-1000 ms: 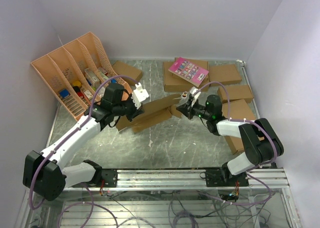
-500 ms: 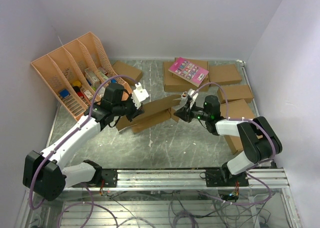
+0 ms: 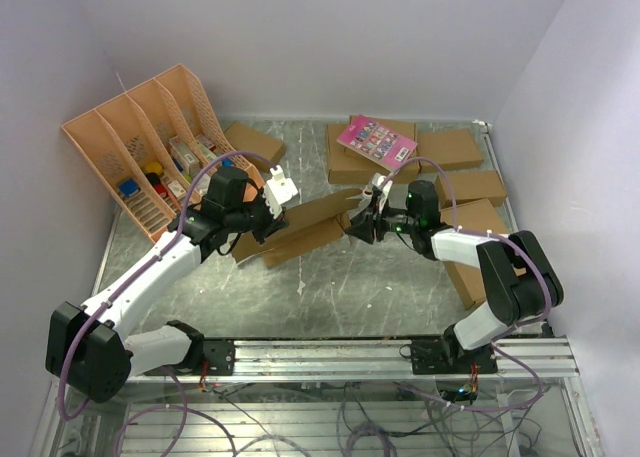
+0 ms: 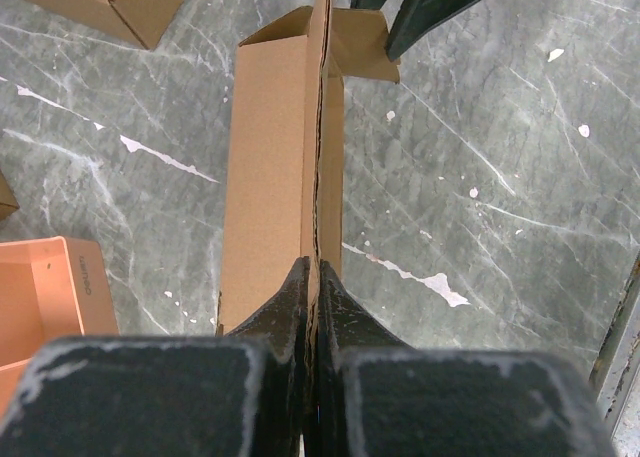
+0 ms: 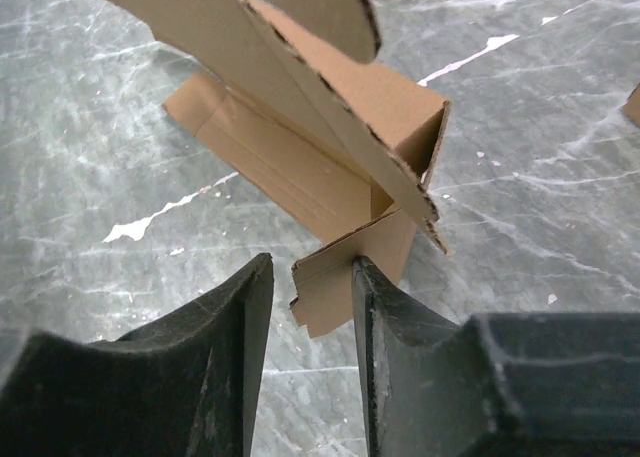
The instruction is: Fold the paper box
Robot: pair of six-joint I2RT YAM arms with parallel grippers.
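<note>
Left gripper (image 4: 315,274): jaws pressed together on a thin upright edge of the paper box (image 4: 270,157), at the bottom centre of the left wrist view. The box runs from there toward the top of the frame.

Right gripper (image 5: 310,267): jaws narrowly apart. A small end flap (image 5: 335,282) of the box stands between them, close against the finger on the frame's right, with a gap to the other.

Top view: the half-formed box lies at centre on the table (image 3: 330,287), spanning both grippers. An orange file rack (image 3: 140,147) stands at upper left.
</note>
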